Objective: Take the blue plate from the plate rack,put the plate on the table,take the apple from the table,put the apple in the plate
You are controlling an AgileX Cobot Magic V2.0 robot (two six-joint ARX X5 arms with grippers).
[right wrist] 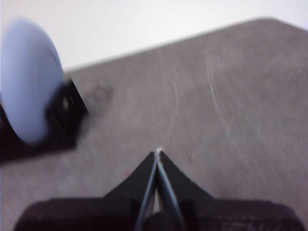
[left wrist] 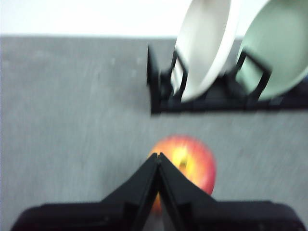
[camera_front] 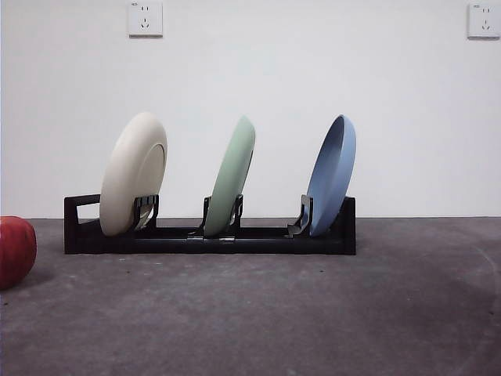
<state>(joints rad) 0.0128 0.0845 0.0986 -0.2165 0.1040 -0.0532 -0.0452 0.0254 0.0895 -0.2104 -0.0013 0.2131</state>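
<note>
The blue plate stands on edge in the right slot of the black plate rack on the grey table. It also shows in the right wrist view, off to the side of my right gripper, which is shut and empty above bare table. The red apple lies at the front view's left edge. In the left wrist view the apple lies just past my left gripper, which is shut and empty above the table. Neither arm shows in the front view.
A cream-white plate stands in the rack's left slot and a pale green plate in the middle slot. A white wall with two sockets rises behind the table.
</note>
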